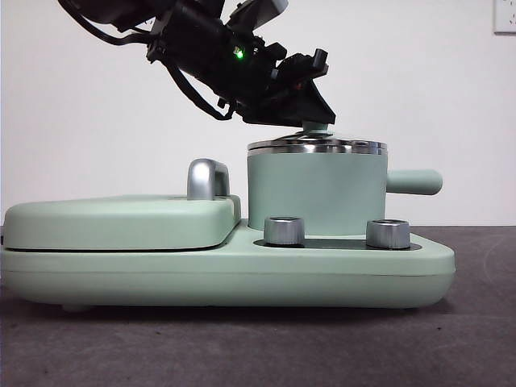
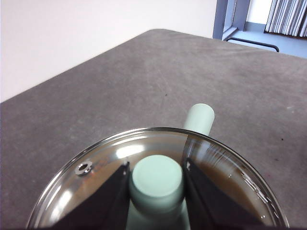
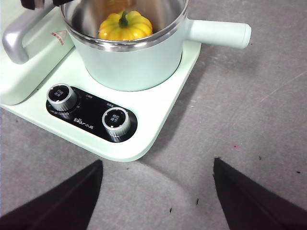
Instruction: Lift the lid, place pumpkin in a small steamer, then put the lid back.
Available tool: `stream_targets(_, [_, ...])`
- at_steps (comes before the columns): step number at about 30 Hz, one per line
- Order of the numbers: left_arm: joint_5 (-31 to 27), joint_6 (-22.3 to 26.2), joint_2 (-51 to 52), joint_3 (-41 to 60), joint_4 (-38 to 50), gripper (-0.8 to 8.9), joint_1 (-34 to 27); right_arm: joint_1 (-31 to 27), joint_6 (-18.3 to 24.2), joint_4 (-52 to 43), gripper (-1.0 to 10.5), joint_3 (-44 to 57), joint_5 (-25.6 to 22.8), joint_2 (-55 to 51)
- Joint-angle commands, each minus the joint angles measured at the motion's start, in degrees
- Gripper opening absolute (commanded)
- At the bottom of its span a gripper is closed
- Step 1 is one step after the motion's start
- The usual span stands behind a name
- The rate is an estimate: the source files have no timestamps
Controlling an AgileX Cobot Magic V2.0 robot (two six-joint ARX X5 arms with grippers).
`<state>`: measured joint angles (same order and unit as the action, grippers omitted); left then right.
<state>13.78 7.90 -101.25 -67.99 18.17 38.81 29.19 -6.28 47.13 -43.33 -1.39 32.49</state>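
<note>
Left end effector (image 2: 156, 184) clamps lid (image 2: 96, 167) knob; steamer (image 1: 316, 192) below.

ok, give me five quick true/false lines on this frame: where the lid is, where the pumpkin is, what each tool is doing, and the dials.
1. The yellow-orange ribbed toy pumpkin lies inside the mint-green cylindrical steamer pot. True.
2. The left tool is open and clear of everything. False: its jaws sit against both sides of the mint-green knob of the round clear glass lid.
3. The lid lies flat on the table beside the appliance. False: it is at the pot's steel rim, under the left tool.
4. The right tool holds the pumpkin. False: it is open, empty, over the table in front of the appliance.
5. Two silver dials sit on the black panel in front of the pot. True.
</note>
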Motion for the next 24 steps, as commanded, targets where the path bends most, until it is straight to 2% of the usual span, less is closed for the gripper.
stream_targets(1, [0.3, 0.5, -1.0, -1.9, -1.1, 0.1, 0.6, 0.3, -0.4, -0.3, 3.5, -0.1, -0.2, 0.3])
stream_targets(20, [-0.7, 0.3, -1.0, -3.1, -6.5, 0.12, 0.6, 0.3, -0.4, -0.2, 3.5, -0.1, -0.1, 0.3])
stream_targets(22, [-0.7, 0.3, -1.0, -3.1, -5.7, 0.57, 0.6, 0.3, -0.4, 0.1, 3.5, -0.1, -0.1, 0.3])
stream_targets(24, [-0.7, -0.1, -1.0, -3.1, -5.1, 1.76, 0.6, 0.3, -0.4, 0.6, 3.5, -0.1, -0.1, 0.3])
